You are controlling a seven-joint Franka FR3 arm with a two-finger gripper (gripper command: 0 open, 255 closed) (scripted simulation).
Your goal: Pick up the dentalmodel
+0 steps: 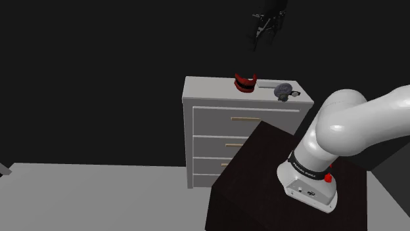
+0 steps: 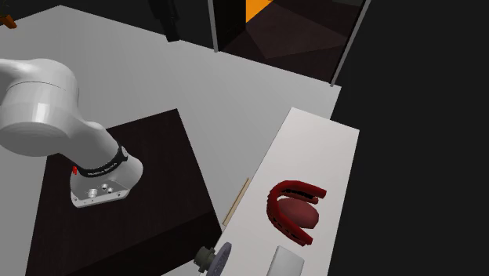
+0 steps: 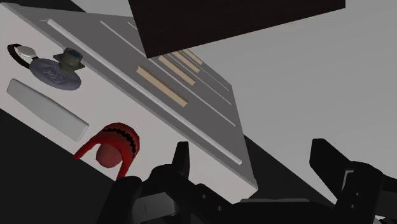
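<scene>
resting on top of the white dresser [image 1: 210,85], the red dental model [image 1: 245,83] looks stiff and light, best pinched across its curved arch by the gripper [image 3: 254,151], fingers apart and empty.

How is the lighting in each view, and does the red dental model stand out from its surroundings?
Shoulder view: dim, a black area behind the white dresser, yet the dental model shows red on its top. Second exterior view: brighter, even light, no glare; the model contrasts strongly. Wrist view: rolled; the black open gripper stands out against grey floor.
</scene>
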